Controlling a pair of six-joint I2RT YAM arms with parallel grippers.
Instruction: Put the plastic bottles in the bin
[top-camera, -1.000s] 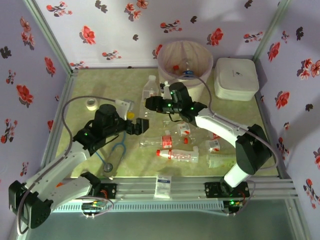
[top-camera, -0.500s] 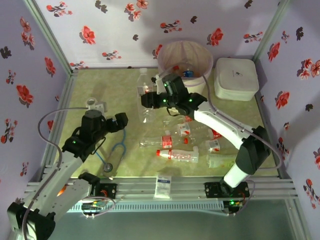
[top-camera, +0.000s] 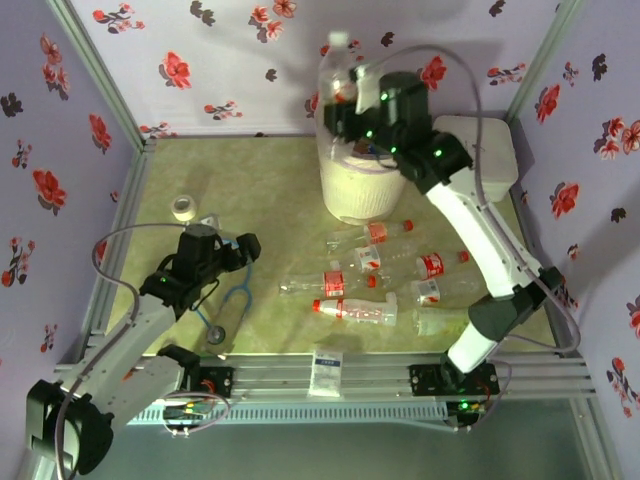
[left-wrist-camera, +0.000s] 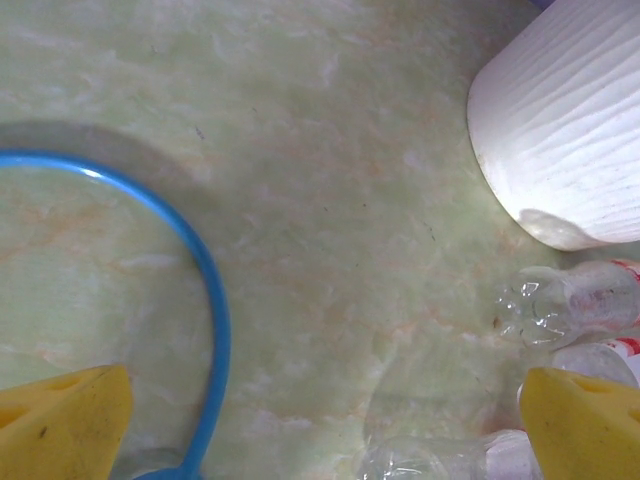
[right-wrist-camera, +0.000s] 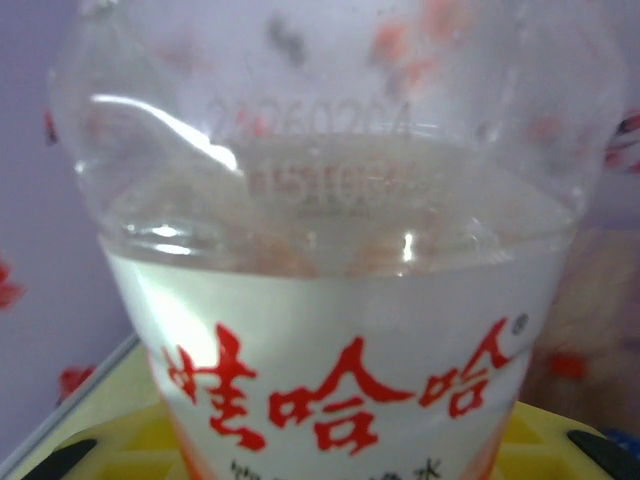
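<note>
The right arm (top-camera: 470, 220) hid most of the bin's (top-camera: 355, 190) mouth, and the wrist view cut off the cap and base of the held bottle (right-wrist-camera: 340, 300). The right gripper (top-camera: 352, 98) pinched that red-lettered bottle roughly upright, raised by the bin's far rim. The left gripper (left-wrist-camera: 320, 430) hung spread wide over the table (top-camera: 230, 170), near the other bottles (top-camera: 355, 290) lying before the bin.

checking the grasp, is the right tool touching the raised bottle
Touching: top view shows the right tool holding the bottle aloft above the bin.
</note>
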